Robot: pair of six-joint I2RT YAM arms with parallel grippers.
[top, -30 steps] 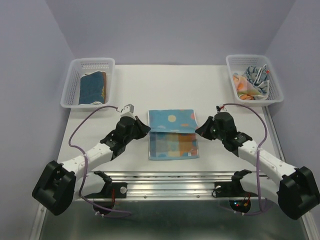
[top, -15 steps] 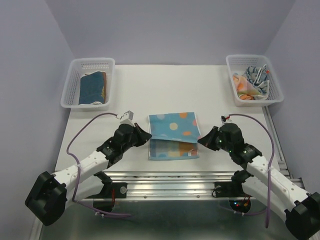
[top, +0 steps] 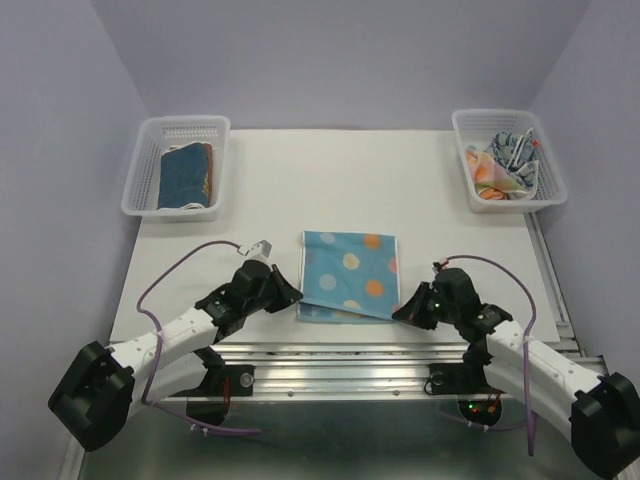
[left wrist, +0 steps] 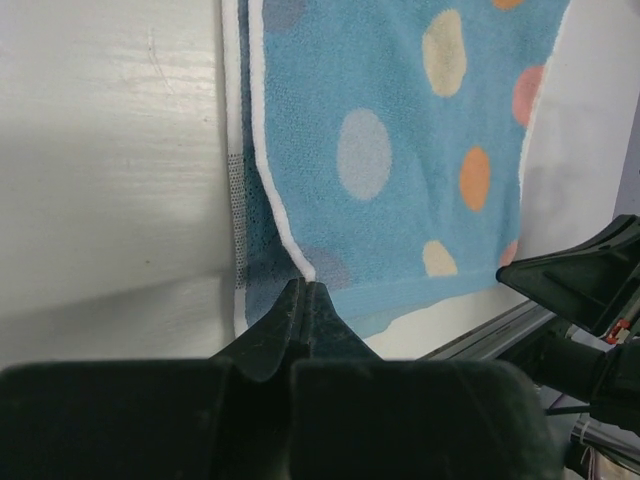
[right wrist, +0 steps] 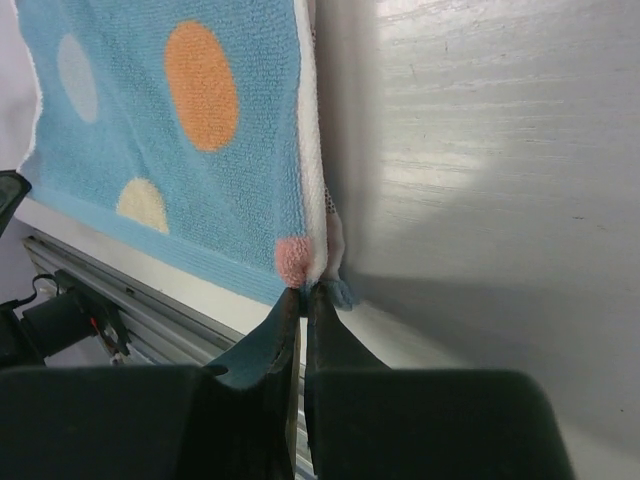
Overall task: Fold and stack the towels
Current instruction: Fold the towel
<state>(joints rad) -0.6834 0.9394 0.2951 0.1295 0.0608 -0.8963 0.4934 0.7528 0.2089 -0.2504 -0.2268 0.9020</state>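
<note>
left gripper (left wrist: 303, 292) and right gripper (right wrist: 303, 293) are each pinching shut on a near corner of the polka-dot towel (top: 350, 272), which is lying folded over near the table's (top: 300, 190) front edge, between both arms

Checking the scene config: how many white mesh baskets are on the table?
2. The left basket sits at the table's far left corner, holding folded towels; the right basket sits at the far right corner, holding crumpled towels. No others visible.
</note>
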